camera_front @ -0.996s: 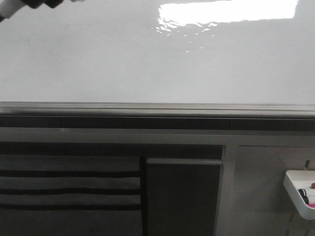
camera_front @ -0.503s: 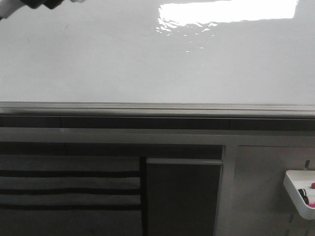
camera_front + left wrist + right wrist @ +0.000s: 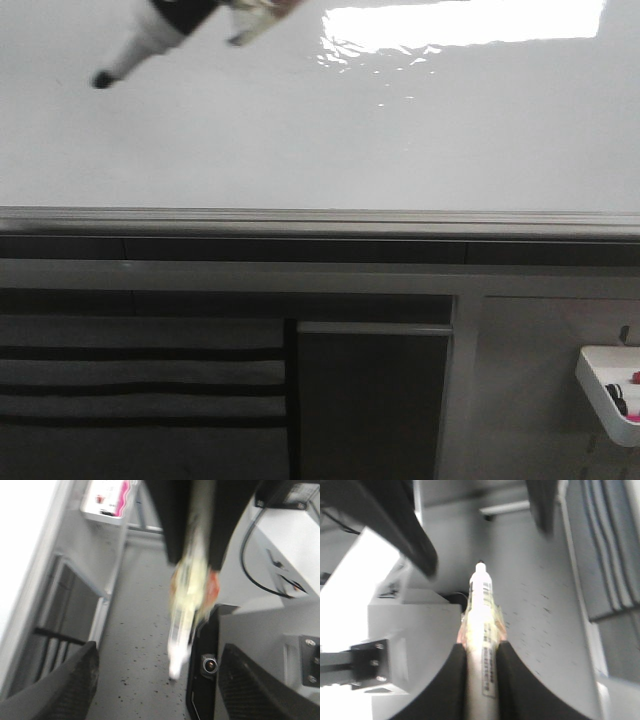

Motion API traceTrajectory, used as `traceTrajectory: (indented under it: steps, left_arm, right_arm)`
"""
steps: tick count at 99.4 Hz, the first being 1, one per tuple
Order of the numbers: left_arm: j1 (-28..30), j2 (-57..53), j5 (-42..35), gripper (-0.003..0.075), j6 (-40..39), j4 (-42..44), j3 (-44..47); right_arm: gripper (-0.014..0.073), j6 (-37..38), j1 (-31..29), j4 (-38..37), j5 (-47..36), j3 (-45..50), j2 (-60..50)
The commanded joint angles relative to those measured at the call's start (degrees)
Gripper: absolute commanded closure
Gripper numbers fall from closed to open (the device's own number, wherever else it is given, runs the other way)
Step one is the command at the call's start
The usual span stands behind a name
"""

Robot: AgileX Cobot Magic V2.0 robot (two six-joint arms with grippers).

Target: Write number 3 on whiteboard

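The whiteboard (image 3: 300, 140) fills the upper part of the front view, glossy with glare at the top right and a grey bottom rail (image 3: 300, 218). No number 3 or other mark shows on it. A white marker (image 3: 145, 48) comes in from the top left, its black tip (image 3: 100, 80) pointing down-left in front of the board. My right gripper (image 3: 481, 647) is shut on this marker (image 3: 482, 605). My left gripper (image 3: 159, 650) is wide open and empty, and its view shows the blurred marker (image 3: 187, 595) hanging in front of it.
Grey cabinet panels (image 3: 370, 400) stand below the rail. A white tray (image 3: 610, 390) holding small items hangs at the lower right; it also shows in the left wrist view (image 3: 107, 500). The robot base with a black cable (image 3: 250, 565) is near the floor.
The marker was barely in view at the top left corner. It has now moved right and down, so its body and black tip show in front of the board.
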Motion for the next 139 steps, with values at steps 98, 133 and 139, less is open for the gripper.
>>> traceTrajectory:
  steps: [98, 133, 139]
  left_arm:
    - [29.35, -27.17, -21.59, 0.0246, -12.63, -3.45, 22.15]
    - [29.35, -27.17, -21.59, 0.0246, -12.63, -3.45, 22.15]
    - [29.35, -27.17, -21.59, 0.0246, -12.63, -3.45, 22.15]
  right_arm:
    - [0.065, 24.74, -16.63, -8.14, -25.11, 19.64, -15.91]
    - [0.065, 24.74, -16.63, -7.9, -22.76, 2.57, 0.0]
    - [0.065, 24.74, -16.63, -7.9, -24.53, 1.98, 1.45]
